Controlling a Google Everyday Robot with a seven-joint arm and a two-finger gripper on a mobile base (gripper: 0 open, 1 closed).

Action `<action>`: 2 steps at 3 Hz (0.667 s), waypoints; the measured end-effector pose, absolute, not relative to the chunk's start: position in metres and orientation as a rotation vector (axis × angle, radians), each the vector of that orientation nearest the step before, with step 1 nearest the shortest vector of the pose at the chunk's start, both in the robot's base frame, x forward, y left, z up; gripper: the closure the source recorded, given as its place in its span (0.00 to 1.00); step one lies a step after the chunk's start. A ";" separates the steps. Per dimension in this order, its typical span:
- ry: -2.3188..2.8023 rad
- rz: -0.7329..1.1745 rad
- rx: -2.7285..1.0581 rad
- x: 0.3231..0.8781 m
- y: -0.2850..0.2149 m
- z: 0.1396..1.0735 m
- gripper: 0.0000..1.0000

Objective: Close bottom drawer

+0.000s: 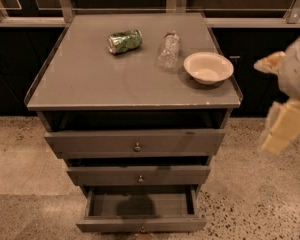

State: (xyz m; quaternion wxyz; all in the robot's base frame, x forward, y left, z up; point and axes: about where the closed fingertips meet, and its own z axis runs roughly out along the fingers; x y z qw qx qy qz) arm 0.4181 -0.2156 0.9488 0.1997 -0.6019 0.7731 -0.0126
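The bottom drawer (140, 224) of the grey cabinet is pulled out the farthest, its inside empty, with a tiny knob (142, 229) on its front at the lower edge of the view. The middle drawer (138, 175) and the top drawer (135, 143) stand out a little less each. My gripper (282, 129) is at the right edge of the view, pale and blurred, beside the cabinet at about top-drawer height and well apart from the bottom drawer.
On the cabinet top (105, 79) lie a green can (124, 41) on its side, a clear plastic bottle (168, 50) and a white bowl (208, 67). Dark cabinets and a railing run behind. Speckled floor (250, 204) surrounds the cabinet.
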 end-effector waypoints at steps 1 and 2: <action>2.093 0.145 -1.619 0.396 -0.207 0.881 0.00; 2.067 0.426 -1.453 0.378 -0.193 0.776 0.00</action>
